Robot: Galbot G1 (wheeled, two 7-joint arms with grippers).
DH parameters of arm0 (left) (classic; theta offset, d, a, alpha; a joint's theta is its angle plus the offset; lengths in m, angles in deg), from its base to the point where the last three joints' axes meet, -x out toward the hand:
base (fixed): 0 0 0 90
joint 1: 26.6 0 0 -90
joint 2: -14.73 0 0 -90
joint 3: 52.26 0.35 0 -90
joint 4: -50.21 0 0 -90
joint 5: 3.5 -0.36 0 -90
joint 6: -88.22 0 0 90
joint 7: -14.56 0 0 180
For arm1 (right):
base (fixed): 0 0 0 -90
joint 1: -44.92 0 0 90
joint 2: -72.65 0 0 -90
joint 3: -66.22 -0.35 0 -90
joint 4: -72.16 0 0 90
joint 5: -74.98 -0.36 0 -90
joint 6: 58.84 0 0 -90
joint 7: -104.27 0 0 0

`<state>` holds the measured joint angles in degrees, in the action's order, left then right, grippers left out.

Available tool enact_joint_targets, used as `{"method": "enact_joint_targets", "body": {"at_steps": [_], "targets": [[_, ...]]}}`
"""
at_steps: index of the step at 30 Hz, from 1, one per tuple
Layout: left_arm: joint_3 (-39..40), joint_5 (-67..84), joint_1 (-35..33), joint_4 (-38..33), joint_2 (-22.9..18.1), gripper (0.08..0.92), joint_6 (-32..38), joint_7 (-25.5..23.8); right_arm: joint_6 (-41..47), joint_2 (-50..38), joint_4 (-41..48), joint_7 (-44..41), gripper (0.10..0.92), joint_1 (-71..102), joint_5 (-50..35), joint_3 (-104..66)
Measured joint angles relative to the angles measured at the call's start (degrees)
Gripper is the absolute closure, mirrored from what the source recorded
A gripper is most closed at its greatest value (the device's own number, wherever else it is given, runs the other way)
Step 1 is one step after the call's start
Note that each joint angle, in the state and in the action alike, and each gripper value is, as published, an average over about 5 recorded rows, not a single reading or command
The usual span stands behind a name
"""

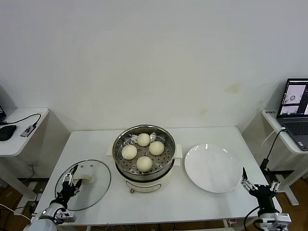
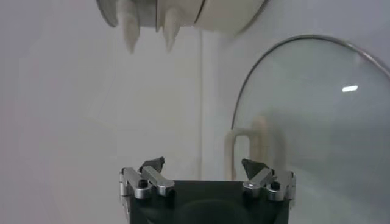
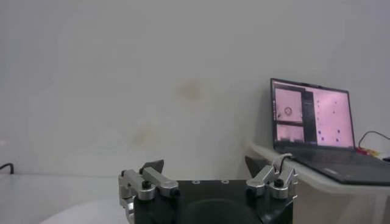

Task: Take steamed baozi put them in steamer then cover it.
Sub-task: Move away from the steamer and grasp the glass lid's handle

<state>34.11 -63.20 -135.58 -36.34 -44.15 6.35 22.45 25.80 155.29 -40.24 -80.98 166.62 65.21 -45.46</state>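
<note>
We see all four steamed baozi (image 1: 143,152) already sitting on the perforated tray inside the steamer (image 1: 122,166), which stands mid-table, so we judge that only the covering is left. The glass lid (image 1: 98,185) lies flat on the table just to the steamer's left, and its cream handle (image 1: 87,180) sits near the lid's middle. Our left gripper (image 1: 71,180) hovers over the lid's near-left part with its jaws spread wide and empty. The handle lies just ahead of it and toward the steamer (its long axis seems to run roughly toward the steamer, though the head view is too small to be sure). Our right gripper (image 1: 259,186), likewise open and empty, waits at the table's near-right corner beyond the white plate (image 1: 211,168), well apart from the lid. The left arm is clearly nearer.
</note>
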Motion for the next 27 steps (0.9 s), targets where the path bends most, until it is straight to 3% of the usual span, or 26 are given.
{"method": "enact_joint_targets", "body": {"at_steps": [9, 27], "targets": [[1.11, 0.48, 2.74, 2.57, -0.36, 0.201, -0.21, 0.26, -0.56, 0.88, 0.82, -0.07, 0.203, 0.03, 0.86, 0.7], [2.29, 1.67, 4.5, 7.44, -1.87, 0.736, 0.19, 3.84, -1.34, 2.04, 0.73, -0.22, 0.203, 0.02, 2.21, 2.14]]}}
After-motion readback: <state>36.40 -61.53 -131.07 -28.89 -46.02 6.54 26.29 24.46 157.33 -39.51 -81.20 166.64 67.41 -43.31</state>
